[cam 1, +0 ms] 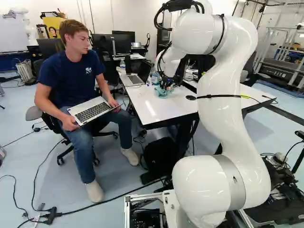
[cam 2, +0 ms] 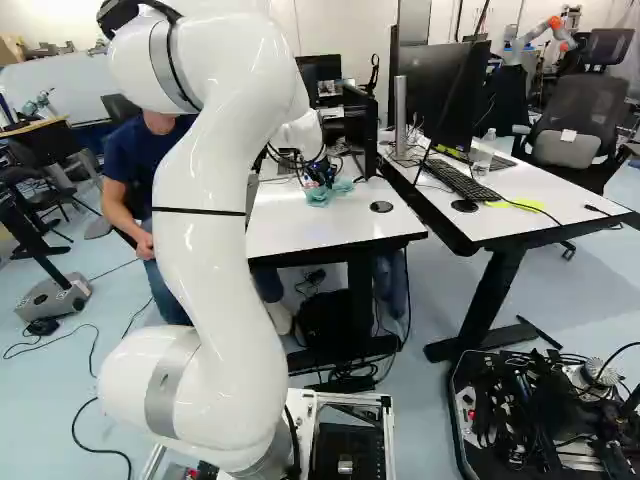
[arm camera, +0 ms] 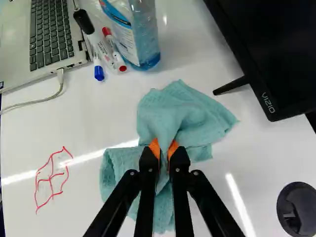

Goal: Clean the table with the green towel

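At the table, my gripper [cam 1: 166, 85] is low over the tabletop, with the green towel [cam 1: 163, 92] beneath it. In the wrist view my gripper [arm camera: 164, 149] is shut on the green towel [arm camera: 180, 111], pinching a bunched fold between its orange pads. The rest of the cloth, teal-green and crumpled, spreads on the white table [arm camera: 98, 123] ahead of and under the fingers. Red marker lines [arm camera: 51, 179] are drawn on the tabletop to one side of the towel, apart from it.
Beyond the towel stand a bottle of blue liquid [arm camera: 136, 37], markers [arm camera: 112, 49] and an open laptop [arm camera: 47, 34]. A monitor [arm camera: 276, 49] is on the other side, near a round black table fitting [arm camera: 297, 208]. A seated person holding a laptop [cam 1: 93, 110] is beside the table.
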Controlling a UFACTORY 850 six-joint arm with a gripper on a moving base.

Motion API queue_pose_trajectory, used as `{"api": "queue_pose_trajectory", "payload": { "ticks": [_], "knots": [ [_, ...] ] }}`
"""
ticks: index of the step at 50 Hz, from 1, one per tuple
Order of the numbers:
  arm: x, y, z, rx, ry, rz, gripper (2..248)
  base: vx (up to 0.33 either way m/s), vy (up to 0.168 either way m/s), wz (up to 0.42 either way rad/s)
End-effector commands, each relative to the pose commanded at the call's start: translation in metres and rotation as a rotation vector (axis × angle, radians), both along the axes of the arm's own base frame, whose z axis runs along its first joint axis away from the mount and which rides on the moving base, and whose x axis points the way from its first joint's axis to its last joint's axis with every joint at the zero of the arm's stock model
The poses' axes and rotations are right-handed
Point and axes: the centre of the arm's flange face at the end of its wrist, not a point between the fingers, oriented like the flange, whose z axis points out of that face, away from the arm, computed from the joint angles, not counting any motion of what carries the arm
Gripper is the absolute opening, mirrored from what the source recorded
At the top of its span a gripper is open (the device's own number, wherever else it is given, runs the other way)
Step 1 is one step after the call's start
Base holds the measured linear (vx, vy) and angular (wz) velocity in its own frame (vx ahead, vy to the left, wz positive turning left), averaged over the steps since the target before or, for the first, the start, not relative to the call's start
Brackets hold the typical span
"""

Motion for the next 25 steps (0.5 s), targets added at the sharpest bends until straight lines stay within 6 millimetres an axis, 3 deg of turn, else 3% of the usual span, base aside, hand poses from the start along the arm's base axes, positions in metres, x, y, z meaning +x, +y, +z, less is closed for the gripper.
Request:
{"api": "queue_pose_trajectory", "payload": {
  "ticks": [9,25],
  "knots": [
    [0.011,-0.010,-0.001,-0.001,-0.011,-0.014,39,0.000,0.000,0.000],
    [0.038,-0.012,-0.004,-0.003,-0.038,-0.012,39,0.000,0.000,0.000]
  ]
}}
